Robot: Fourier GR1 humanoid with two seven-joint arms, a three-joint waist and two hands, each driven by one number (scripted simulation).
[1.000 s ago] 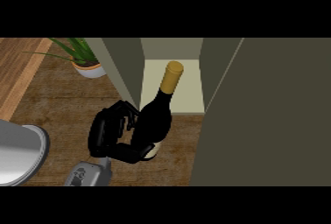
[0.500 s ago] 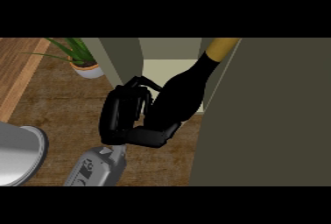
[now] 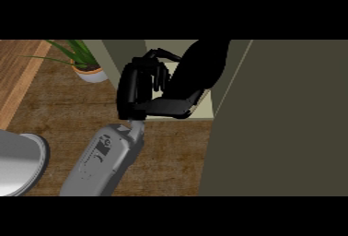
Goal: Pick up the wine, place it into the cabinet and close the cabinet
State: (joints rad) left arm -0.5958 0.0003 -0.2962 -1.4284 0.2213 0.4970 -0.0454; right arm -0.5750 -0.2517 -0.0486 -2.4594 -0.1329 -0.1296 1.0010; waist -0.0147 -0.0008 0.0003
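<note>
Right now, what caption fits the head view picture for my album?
Robot hand holding the wine bottle at the open cabinet, a potted plant nearby.

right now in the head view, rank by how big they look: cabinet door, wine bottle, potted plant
1. cabinet door, by far the largest, though it is nearest the camera.
2. wine bottle, partly cut off at the top and hidden by the robot hand.
3. potted plant, smallest.

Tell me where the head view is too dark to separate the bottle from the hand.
Head view: the wine bottle and the black hand merge into one dark mass where they overlap; the pale cabinet interior outlines the bottle's lower edge; its neck is cut off at the top.
</note>
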